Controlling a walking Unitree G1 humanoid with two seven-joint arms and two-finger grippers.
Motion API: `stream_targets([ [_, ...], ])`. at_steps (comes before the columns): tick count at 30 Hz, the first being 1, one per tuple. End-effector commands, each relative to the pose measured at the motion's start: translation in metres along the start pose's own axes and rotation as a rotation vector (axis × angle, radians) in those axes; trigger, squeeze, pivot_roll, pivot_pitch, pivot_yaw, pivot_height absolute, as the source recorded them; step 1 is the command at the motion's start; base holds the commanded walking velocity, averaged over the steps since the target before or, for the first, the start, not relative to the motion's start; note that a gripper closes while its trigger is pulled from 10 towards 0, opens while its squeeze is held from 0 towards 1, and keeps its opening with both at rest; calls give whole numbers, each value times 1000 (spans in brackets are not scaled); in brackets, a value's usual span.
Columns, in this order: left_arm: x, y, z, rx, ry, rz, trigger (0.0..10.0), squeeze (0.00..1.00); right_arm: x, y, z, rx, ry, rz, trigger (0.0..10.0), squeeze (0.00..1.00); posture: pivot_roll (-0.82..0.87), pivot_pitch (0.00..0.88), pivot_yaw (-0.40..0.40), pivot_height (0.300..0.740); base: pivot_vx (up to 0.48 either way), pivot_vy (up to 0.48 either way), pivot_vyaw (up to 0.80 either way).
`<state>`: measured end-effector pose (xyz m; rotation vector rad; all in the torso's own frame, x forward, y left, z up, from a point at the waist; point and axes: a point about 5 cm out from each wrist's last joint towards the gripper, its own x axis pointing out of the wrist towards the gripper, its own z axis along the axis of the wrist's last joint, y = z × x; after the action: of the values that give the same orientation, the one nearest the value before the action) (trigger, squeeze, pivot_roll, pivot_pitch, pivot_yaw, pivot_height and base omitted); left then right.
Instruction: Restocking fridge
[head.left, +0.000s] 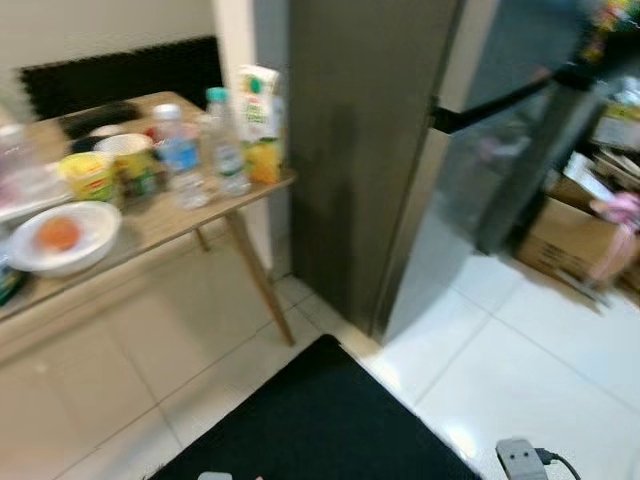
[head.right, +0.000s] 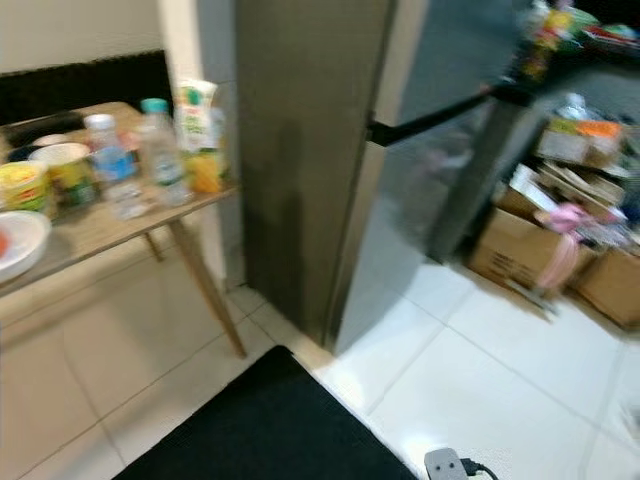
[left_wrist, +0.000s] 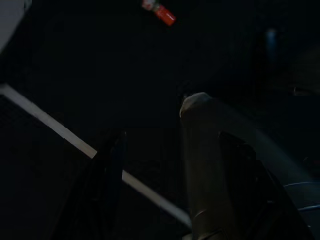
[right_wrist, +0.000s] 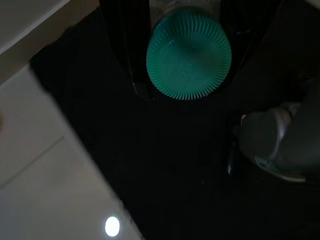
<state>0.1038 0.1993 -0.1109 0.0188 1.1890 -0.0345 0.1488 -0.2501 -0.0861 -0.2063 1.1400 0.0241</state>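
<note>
The right gripper (right_wrist: 187, 75) clamps a bottle with a ribbed green cap (right_wrist: 189, 54) above the black mat (head.left: 320, 420), which lies before the tall grey fridge (head.left: 400, 150). The left gripper (left_wrist: 165, 165) is open.

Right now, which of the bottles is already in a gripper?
The green-capped bottle between the right gripper fingers; the blue-labelled bottle and other green-capped one stand on the wooden table.

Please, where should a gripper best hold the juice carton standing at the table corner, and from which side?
Probably the juice carton by its flat, upright mid-body, approached from the fridge side or the table front edge. Bottles crowd its other side, so that way seems blocked.
</note>
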Motion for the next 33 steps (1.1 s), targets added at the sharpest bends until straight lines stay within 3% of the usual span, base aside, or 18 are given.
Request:
stream_targets([
  [1, 0, -5, -3, 7, 11, -13, 10000, 0, -1, -4, -2, 10, 8, -14, 10000, 0, -64, 0, -17, 740, 0, 0, -800],
  [8, 1, -5, 1, 3, -9, -15, 10000, 0, -1, -3, -3, -14, 13, -11, 10000, 0, -65, 0, -16, 740, 0, 0, -800],
  [23, 1, -6, 3, -11, -16, -25, 10000, 0, -1, -2, -10, -35, 33, -18, 10000, 0, -67, 0, -18, 740, 0, 0, 0],
  [33, 1, -9, 1, -13, -4, -34, 10000, 0, -2, -2, -20, -51, 59, -19, 10000, 0, -75, 0, -16, 740, 0, -328, 0],
])
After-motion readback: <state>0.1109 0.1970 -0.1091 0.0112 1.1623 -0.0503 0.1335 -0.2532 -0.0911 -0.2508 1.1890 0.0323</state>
